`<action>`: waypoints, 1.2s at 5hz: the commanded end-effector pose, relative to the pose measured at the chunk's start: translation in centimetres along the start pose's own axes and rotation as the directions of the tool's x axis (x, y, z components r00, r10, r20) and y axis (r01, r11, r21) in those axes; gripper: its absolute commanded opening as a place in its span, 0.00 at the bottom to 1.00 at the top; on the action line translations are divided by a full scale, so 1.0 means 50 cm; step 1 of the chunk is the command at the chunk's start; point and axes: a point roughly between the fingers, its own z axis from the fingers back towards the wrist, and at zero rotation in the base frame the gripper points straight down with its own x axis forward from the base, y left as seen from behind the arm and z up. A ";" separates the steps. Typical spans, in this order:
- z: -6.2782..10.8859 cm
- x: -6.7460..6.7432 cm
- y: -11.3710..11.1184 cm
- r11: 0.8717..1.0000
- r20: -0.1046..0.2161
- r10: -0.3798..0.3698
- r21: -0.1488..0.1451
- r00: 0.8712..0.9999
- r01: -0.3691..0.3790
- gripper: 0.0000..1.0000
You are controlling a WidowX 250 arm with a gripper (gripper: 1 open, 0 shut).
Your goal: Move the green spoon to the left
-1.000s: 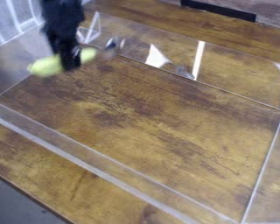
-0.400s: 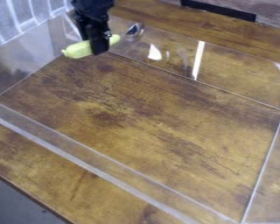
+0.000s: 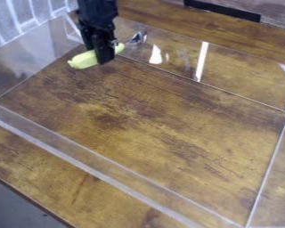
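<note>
The green spoon has a thick yellow-green handle and a shiny silver bowl. It lies slantwise near the far left corner of the wooden table, handle toward the lower left, bowl toward the upper right. My black gripper comes straight down over it and is shut on the green spoon around the middle of the handle. The fingers hide that middle part. Whether the spoon touches the wood I cannot tell.
The wooden table top is boxed in by low clear plastic walls: one along the front left, one at the back, one on the right. The spoon is close to the back wall.
The gripper carried the spoon to the right in the picture and toward the back wall, then sank a little. The spoon stayed in its grip throughout.
</note>
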 end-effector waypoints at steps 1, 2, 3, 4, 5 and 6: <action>0.009 -0.005 0.026 1.000 0.044 -0.005 0.025 0.999 0.004 0.00; -0.014 -0.011 0.045 0.999 0.030 -0.023 0.023 0.999 0.022 0.00; -0.015 -0.018 0.043 0.999 0.024 -0.030 0.024 0.999 0.030 0.00; -0.009 -0.028 0.050 0.999 0.023 0.028 0.028 0.999 -0.028 0.00; -0.006 -0.039 0.058 0.996 0.021 0.085 0.029 0.996 -0.085 0.00; 0.009 -0.021 0.037 0.987 0.022 0.155 0.036 0.988 -0.156 0.00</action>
